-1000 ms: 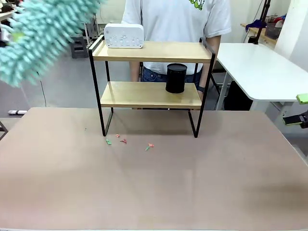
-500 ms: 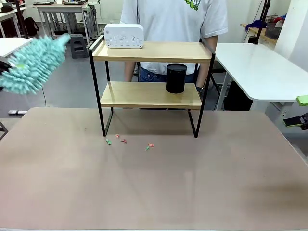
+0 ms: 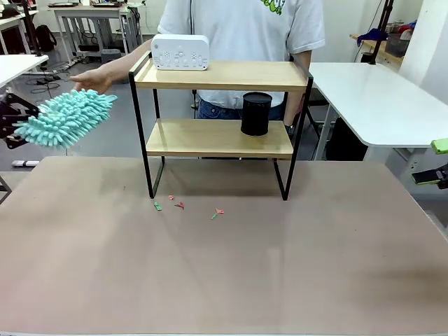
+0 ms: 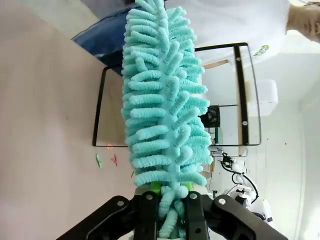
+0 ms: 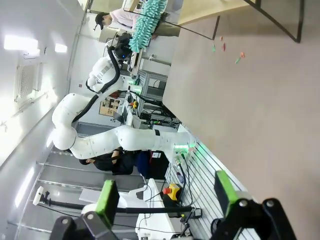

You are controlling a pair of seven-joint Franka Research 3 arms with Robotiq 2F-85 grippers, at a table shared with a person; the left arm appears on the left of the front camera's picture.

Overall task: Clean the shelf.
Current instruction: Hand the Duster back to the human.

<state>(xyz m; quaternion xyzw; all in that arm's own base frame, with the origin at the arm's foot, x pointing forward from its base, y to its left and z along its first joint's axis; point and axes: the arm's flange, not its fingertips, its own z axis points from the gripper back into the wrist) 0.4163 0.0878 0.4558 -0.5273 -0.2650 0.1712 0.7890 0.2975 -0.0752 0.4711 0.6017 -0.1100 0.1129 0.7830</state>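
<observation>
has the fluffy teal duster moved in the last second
Yes. The fluffy teal chenille duster has come down from above the small two-tier wooden shelf's top board to about its lower board's height, left of the frame.

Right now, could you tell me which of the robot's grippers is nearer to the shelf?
The left. The left gripper, shut on the teal duster, is just off the shelf's left side; the right gripper sits open at the table's far right edge.

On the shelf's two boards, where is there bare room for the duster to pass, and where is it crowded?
On the shelf, the top board is bare right of the white box; the lower board is bare left of the black cylinder. Crowded: top left corner, lower right end.
</observation>
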